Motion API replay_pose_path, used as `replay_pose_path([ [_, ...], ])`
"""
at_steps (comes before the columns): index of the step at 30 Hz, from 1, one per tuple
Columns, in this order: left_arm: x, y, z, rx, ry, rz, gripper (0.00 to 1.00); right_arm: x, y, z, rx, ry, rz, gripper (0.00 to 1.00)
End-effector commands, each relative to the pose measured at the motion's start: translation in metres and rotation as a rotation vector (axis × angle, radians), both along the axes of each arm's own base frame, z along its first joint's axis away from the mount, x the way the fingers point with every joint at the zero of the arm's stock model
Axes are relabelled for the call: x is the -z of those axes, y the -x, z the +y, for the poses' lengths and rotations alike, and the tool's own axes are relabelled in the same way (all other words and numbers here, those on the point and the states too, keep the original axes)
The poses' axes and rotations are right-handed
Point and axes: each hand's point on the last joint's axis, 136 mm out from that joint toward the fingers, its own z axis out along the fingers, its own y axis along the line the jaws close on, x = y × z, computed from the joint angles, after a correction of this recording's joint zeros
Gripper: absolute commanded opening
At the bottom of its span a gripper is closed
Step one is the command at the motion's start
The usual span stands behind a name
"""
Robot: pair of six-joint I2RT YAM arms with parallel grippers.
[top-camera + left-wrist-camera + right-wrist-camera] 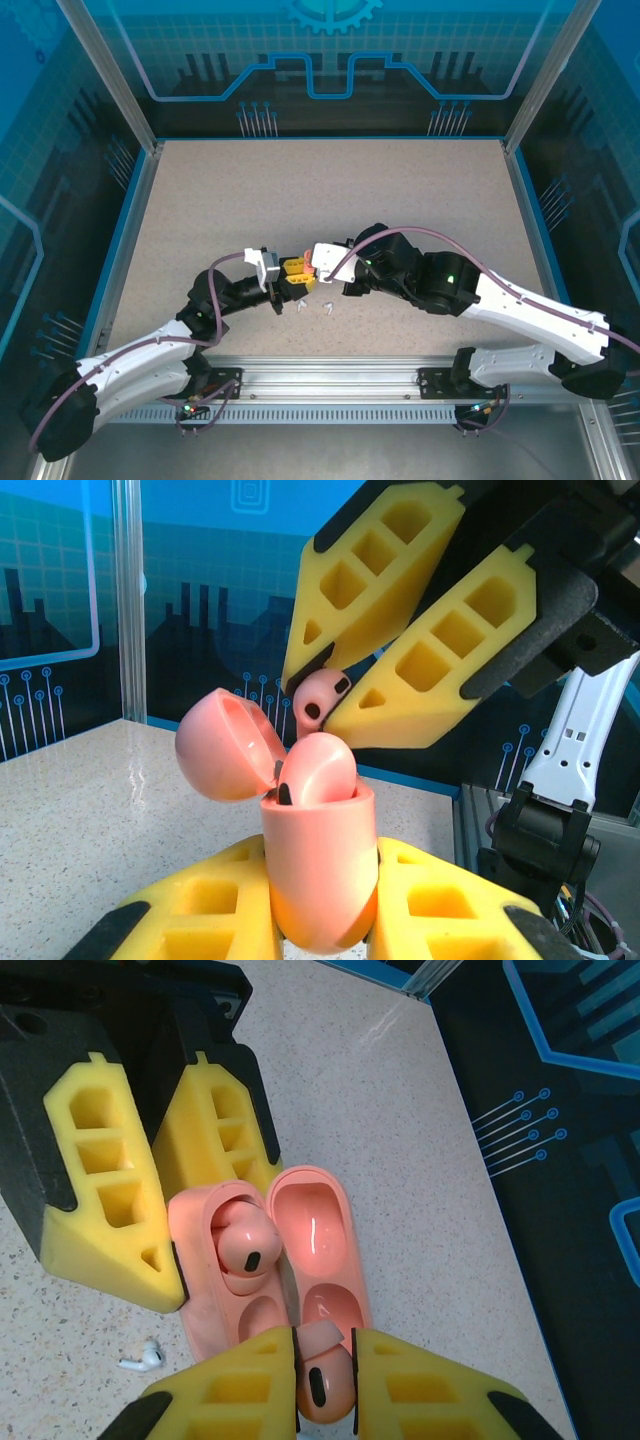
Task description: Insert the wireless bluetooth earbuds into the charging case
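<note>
Support: left gripper (pixel 322 910) clamps open salmon-pink plastic charging case (pixel 200 1305) steady; right gripper (pixel 325 1360) pinches salmon stemmed earbud (pixel 320 702) above empty socket (pixel 258 1318).

An overhead camera looks down on the table (pixel 330 190), while both wrist cameras face, close up, the same pink charging case (pixel 320 865).

Salmon-pink charging case (pixel 205 1300): upright, lid (pixel 310 1225) hinged open. Salmon earbud 1 (pixel 245 1245) seated in one socket. Salmon earbud 2 (pixel 322 1385) hangs just above the opening, unseated. White earbud 3 (pixel 300 308) and white earbud 4 (pixel 327 308): loose, side by side, near the case.
</note>
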Motion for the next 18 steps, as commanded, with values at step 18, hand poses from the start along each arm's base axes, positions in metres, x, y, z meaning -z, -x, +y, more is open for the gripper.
replay_pose_path([
  [18, -0.023, 0.006, 0.001, 0.014, 0.045, -0.063, 0.00, 0.009, 0.018, 0.009, -0.038, -0.016, 0.139, 0.27],
])
